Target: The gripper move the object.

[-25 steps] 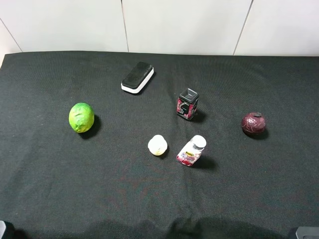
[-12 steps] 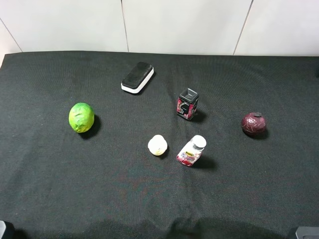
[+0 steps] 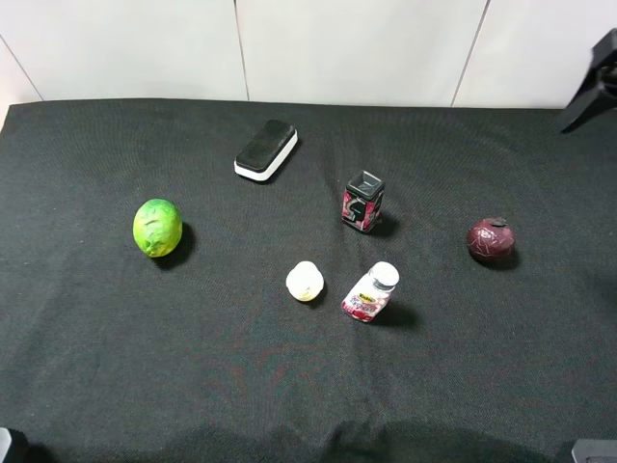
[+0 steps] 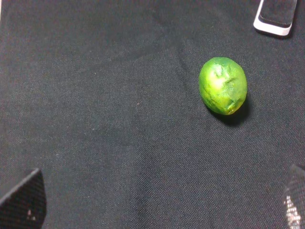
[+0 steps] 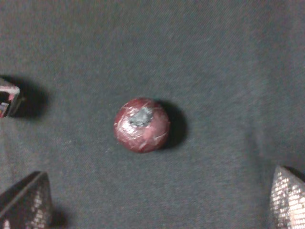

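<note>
Right gripper [image 5: 156, 202], fingers spread wide and empty, faces the maroon object [image 5: 141, 125], resting alone on the black cloth [image 3: 289, 386] toward its 3 o'clock side, at 7 o'clock from the nearer right arm [image 3: 600, 72]

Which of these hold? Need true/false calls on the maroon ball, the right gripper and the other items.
1. The maroon ball sits on the black cloth, touched by nothing. True.
2. The right gripper is shut on the maroon ball. False: it is open, fingertips clear of the ball.
3. The green fruit touches the eraser. False: they lie well apart.
4. The pale ball lies just left of the white-capped bottle in the high view. True.
</note>
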`<state>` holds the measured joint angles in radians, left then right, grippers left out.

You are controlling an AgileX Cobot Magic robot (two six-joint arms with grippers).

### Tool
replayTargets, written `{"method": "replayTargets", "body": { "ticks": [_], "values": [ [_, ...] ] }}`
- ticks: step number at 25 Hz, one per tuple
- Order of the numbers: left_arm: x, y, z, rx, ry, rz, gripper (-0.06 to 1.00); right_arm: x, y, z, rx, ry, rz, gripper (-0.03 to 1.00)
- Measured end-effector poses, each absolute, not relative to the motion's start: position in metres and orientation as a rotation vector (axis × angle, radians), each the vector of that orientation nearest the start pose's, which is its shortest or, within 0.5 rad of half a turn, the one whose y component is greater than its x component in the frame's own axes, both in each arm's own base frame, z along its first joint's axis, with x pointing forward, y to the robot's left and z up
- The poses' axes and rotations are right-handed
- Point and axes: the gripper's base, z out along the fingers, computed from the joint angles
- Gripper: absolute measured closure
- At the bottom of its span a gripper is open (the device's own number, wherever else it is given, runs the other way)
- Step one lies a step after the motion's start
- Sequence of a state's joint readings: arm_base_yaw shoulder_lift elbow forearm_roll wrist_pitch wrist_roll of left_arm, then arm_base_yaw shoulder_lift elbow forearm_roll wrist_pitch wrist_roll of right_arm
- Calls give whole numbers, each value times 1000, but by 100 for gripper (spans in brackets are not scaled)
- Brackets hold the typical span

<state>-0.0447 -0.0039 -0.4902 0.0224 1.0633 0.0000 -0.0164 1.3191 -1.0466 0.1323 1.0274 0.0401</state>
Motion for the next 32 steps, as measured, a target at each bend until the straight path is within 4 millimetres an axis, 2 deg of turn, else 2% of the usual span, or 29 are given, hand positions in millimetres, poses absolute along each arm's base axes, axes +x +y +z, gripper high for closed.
{"method": "replayTargets", "body": {
  "ticks": [6,17,32],
  "values": [
    [-4,2,274,45,2052,-1,-4,268,11,269,167,2884,231,27],
    [-4,2,274,45,2052,-1,-4,293,42,217,96,3027,229,27],
    [-4,2,274,45,2052,-1,-4,313,45,150,151,3170,211,27]
  ]
}}
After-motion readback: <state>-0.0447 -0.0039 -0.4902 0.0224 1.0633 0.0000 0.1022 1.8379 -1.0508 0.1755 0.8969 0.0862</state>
